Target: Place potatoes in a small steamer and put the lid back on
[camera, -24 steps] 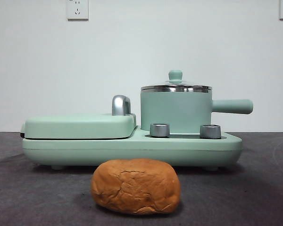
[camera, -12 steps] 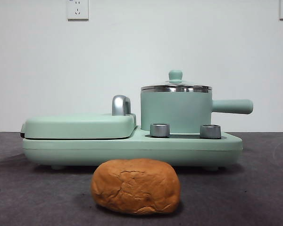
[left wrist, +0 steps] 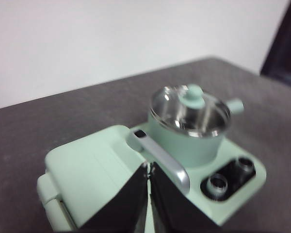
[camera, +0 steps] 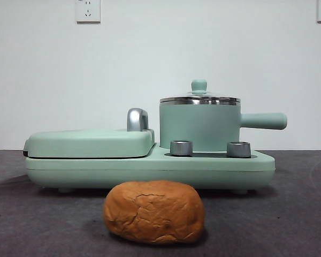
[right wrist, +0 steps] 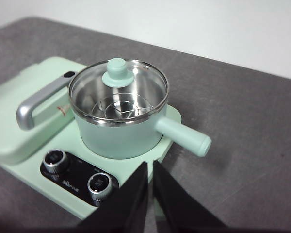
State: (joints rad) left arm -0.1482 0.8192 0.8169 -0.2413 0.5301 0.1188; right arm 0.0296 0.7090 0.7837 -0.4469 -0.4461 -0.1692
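Left gripper [left wrist: 149,167]: up in the air, two black jaws pressed together, tips nearly touching, holding nothing. Right gripper [right wrist: 150,165]: up in the air too, pointing mostly forward, black jaws close together with only a thin gap, holding nothing. No arm or gripper to see in the front view.

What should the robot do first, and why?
Probably lift the lid off by its knob with the right gripper, which is closest and empty. The lid sits on the small steamer, so the potatoes, lying on the table in front, cannot go in.
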